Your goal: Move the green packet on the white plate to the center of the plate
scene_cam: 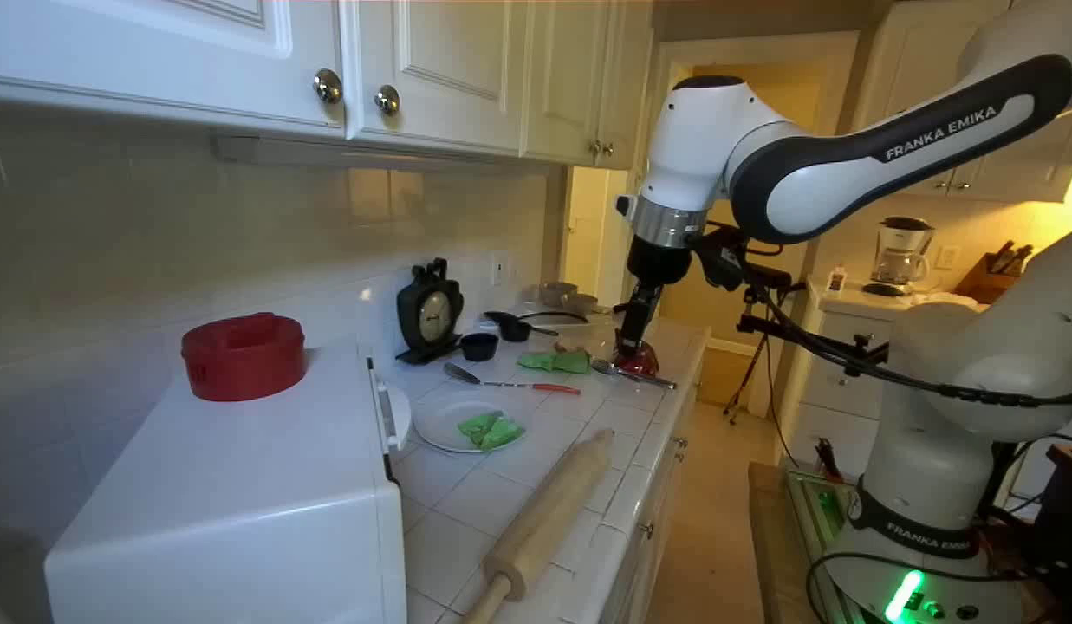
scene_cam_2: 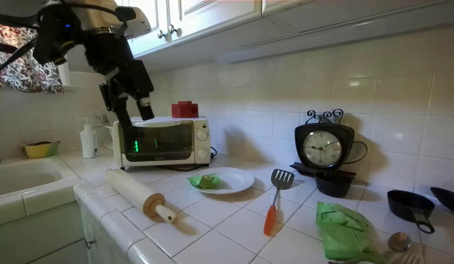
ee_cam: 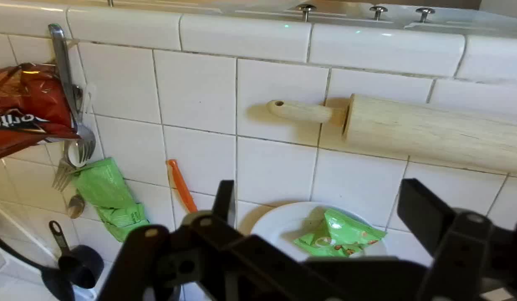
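Note:
The green packet [scene_cam: 490, 431] lies crinkled on the white plate [scene_cam: 437, 425], off to the side towards the rolling pin. In an exterior view the packet [scene_cam_2: 204, 181] reaches over the left rim of the plate [scene_cam_2: 238, 182]. In the wrist view the packet [ee_cam: 342, 234] and plate [ee_cam: 279, 221] show between the open fingers, their lower part hidden by the gripper. My gripper [ee_cam: 319, 196] is open and empty, in the air above the counter and apart from the packet. It also shows in both exterior views [scene_cam: 631, 342] [scene_cam_2: 138, 121].
A rolling pin [scene_cam_2: 135, 192] lies near the counter edge by the plate. A spatula [scene_cam_2: 272, 216], a second green packet [scene_cam_2: 344, 231], a red chip bag [ee_cam: 30, 104], forks and black cups lie beyond. A toaster oven [scene_cam_2: 160, 141] and clock [scene_cam_2: 322, 146] stand at the wall.

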